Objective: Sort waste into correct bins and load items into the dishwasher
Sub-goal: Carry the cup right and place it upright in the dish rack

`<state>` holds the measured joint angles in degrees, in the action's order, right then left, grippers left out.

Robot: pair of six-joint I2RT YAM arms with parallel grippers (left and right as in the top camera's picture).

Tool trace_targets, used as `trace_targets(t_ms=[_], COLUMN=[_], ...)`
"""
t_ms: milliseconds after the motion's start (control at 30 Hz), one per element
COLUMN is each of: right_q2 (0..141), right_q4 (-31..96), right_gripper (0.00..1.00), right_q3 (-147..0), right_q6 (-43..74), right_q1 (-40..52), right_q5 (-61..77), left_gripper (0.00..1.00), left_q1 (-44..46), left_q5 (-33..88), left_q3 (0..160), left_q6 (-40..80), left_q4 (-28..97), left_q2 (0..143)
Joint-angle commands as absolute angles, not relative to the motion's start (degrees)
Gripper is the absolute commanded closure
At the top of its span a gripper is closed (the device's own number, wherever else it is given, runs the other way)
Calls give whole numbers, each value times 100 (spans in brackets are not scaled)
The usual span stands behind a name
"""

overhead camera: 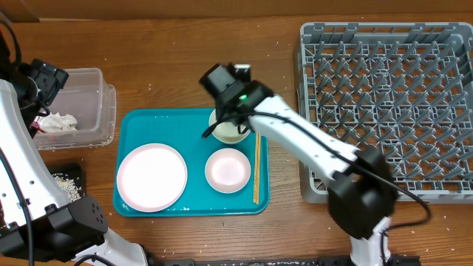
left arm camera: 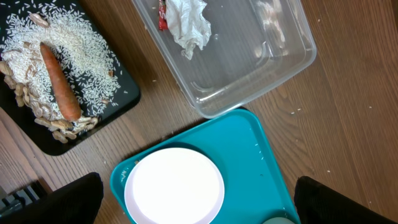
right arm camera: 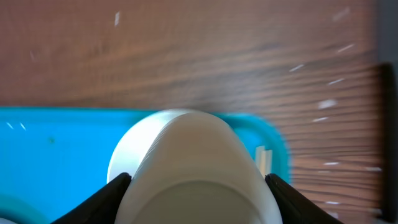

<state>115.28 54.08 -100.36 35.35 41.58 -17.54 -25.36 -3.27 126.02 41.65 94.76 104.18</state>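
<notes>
A teal tray holds a white plate, a small white bowl and wooden chopsticks. My right gripper is at the tray's far edge, and in the right wrist view its fingers press both sides of a pale cup. My left gripper hangs open and empty above the clear bin. In the left wrist view its fingers frame the plate and the tray far below.
A grey dish rack stands at the right. The clear bin holds a crumpled tissue. A black tray with rice, a carrot and peanut shells lies at the front left.
</notes>
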Motion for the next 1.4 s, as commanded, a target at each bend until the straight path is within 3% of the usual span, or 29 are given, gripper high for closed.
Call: trace_targets(t_ms=[0,267,467,767,867,967,1233,1367], right_q2=[10412,9369,9618,10287,10401,10401,10361,10269], right_q4=[5577,6219,6495,6549,6678,6735,7085,6980], right_gripper=[38,34,31,30,23,0,0,0], right_q3=[-10263,-10263,-10055,-9859,-9859,-9859,-9872,-9872], right_q6=[3573,3352,2950,2679,2633,2637,2659,2657], right_q1=[3647,1752,54,-1590,-1846,-1852,-1444,-624], right_q5=[-2362,-2432,-2093,-1365,-1184,-1173,220,779], left_gripper=[0,0,0,0,0,0,0,0], left_q1=[-2515,-2515,-2515,-2515,-2515,-2515,-2515,-2515], left_q5=[-401,-401,-401,-401,-401,-401,-401,-401], left_q3=[12606,12606,12606,12606,12606,12604,12606,12606], left_q6=[4200,4200,4200,4200,4200,4200,4200,4200], left_q4=[9487,9487,9487,9487,9487,9487,9487,9487], left_q2=[10438,10438,10438,10438,10438,10438,10438,10438])
